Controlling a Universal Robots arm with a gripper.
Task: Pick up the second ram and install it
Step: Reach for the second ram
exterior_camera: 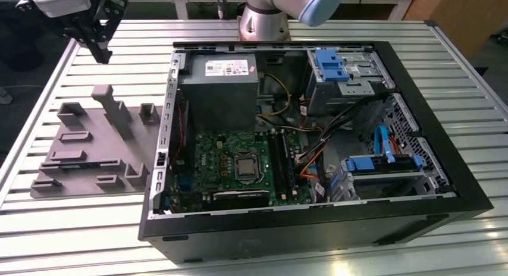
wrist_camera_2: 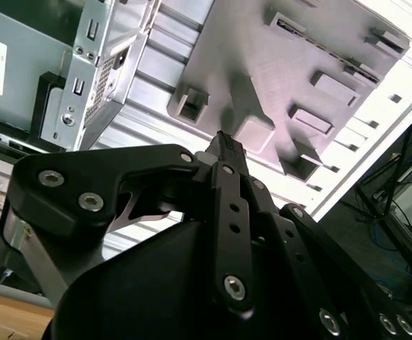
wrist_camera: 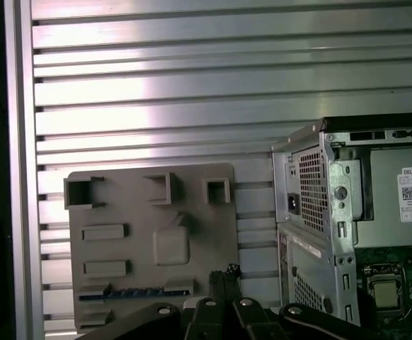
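At the far corner of the counter [exterior_camera: 80, 234], on the exterior view's left, the hand [exterior_camera: 102, 57] hangs in the air above the grey fixture tray [exterior_camera: 87, 151], touching nothing. Its two fingers [wrist_camera_2: 229, 152] are pressed together with no gap between them, and they hold nothing.

The second ram [wrist_camera: 132, 292] stands on its long edge in a slot along one edge of the tray. The first wrist view shows it as a thin blue strip, and its chips are too small to tell. The hand's dark linkage cuts off the tray edge just past it. In the exterior view that slot shows only a faint bluish line, hard to make out. In the second wrist view the hand's body hides that part of the tray.

On the exterior view's right of the tray, just beside it, sits the open computer case [exterior_camera: 317, 234]. The exterior view shows the whole interior: the motherboard [exterior_camera: 238, 163], its long black slots [exterior_camera: 279, 163] and the power supply [exterior_camera: 218, 88]. I cannot tell whether those slots hold anything. The first wrist view catches only the case's corner.
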